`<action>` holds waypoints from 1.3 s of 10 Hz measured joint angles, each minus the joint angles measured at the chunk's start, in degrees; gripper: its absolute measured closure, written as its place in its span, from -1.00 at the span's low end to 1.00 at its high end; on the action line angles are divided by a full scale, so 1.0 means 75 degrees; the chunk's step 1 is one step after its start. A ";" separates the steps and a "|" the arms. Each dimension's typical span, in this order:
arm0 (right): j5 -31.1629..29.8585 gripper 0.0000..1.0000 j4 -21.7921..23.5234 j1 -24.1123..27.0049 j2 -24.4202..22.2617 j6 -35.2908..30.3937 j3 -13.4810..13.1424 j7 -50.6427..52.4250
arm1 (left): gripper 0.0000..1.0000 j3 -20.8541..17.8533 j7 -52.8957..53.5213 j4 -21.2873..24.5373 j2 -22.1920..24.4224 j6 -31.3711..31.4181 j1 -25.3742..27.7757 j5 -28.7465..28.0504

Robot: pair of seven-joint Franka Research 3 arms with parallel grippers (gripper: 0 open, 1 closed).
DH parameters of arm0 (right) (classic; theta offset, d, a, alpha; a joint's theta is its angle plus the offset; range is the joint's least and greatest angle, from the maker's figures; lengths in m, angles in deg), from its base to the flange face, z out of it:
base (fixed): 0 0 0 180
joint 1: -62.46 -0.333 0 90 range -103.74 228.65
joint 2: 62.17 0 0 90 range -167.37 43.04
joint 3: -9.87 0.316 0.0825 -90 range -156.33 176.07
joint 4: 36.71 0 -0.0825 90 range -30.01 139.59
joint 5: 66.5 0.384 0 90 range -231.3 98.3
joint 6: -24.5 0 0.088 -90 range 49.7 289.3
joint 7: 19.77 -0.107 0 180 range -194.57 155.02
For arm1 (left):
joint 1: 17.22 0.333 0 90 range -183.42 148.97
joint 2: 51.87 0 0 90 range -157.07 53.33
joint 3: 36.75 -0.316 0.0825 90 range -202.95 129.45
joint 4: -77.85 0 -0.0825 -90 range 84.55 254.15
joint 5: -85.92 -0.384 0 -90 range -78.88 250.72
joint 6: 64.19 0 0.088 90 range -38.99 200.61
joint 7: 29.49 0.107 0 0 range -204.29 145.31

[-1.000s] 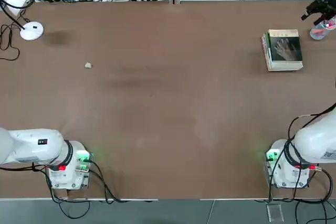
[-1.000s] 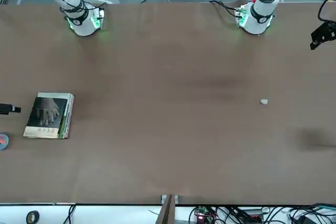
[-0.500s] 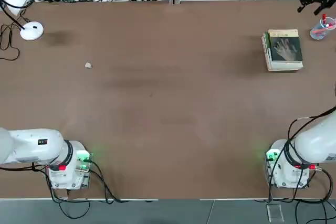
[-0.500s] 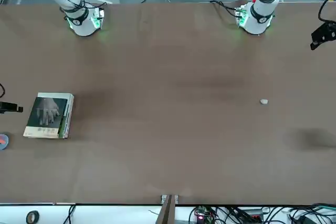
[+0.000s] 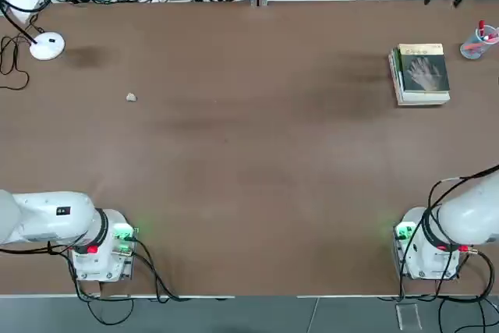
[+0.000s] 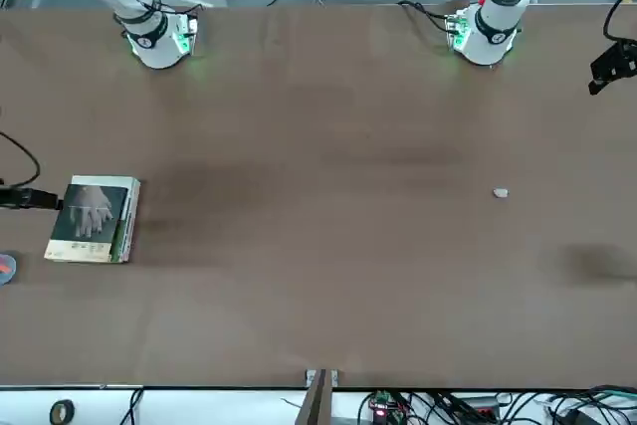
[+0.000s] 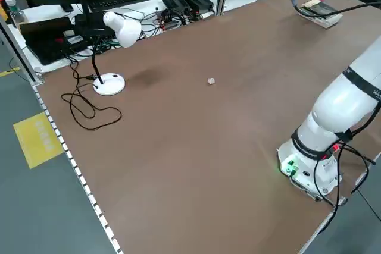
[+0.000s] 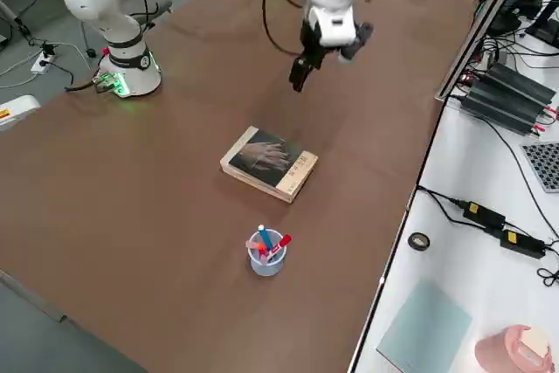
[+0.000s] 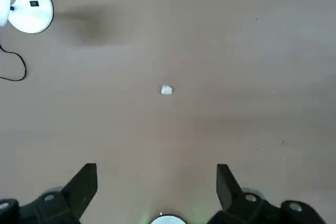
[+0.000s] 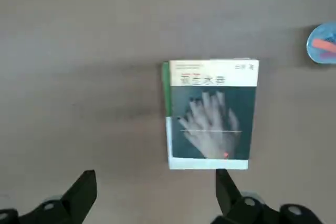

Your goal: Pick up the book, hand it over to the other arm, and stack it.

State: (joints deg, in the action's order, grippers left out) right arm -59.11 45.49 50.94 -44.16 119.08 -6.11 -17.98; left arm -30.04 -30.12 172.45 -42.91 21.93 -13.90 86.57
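The bench [image 5: 249, 177] lies bare between the arms, save a small white scrap [image 5: 131, 97]. Near the book [image 5: 425, 69], stacked on a green-and-white book [image 10: 167, 98], a pen cup [image 5: 475, 44] crowds its outer side; a lamp [image 5: 47, 46] occupies the far left corner.

Left gripper [image 9: 156, 190] jaws wide apart above table [image 9: 252, 66] — small white crumb [image 9: 166, 90], lamp base [image 9: 30, 8].

The book [image 10: 212, 111] bears writing on its tan band, too blurred to read.
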 joint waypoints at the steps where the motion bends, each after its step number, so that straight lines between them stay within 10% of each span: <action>1: -0.0119 -1.00 0.0001 -0.0168 -0.0218 -0.0052 0.0026 -0.0140 | -1.00 0.0000 0.0001 -0.0002 0.0000 0.0000 0.0000 0.0000; 13: -0.0695 -1.00 0.0007 0.0253 -0.1757 -0.1093 0.0396 -0.0205 | -1.00 -0.0008 0.0059 -0.0050 -0.0001 0.0000 0.0000 0.0000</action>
State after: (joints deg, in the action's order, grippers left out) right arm -64.32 45.54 52.84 -57.33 110.89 -3.14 -19.51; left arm -30.10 -29.68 172.07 -42.92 21.93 -13.89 86.57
